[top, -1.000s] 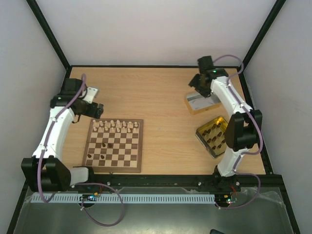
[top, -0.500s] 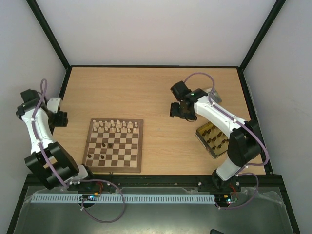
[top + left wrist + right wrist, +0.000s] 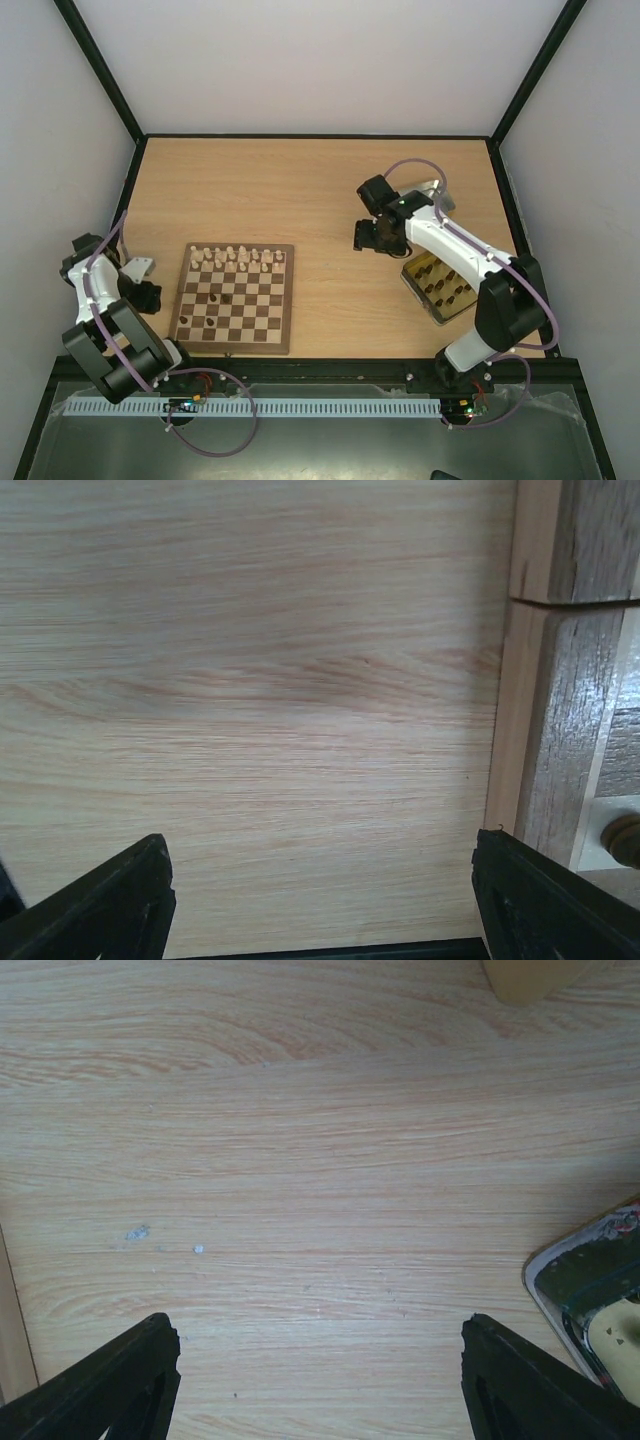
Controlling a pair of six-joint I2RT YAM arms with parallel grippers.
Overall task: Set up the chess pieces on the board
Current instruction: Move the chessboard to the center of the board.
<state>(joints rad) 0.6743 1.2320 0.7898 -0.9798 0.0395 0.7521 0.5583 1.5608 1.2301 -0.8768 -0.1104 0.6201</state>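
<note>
Board [image 3: 283, 300] lay at 8 o'clock of the table [image 3: 300, 190], pale chess pieces [image 3: 235, 258] along its 12 o'clock rows. Left gripper [image 3: 318, 875] at its 9 o'clock and right gripper [image 3: 318, 1355] both released, fingers wide apart

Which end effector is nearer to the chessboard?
Left. The left end effector is just off the left edge of the board; the right end effector is well to its right.

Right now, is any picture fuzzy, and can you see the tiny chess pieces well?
Top external view: soft, even light, no glare, but the chess pieces on the board are too small for detail. Left wrist view: the board's edge is close and sharp. Right wrist view: table grain sharp, the tin fairly sharp too.
</note>
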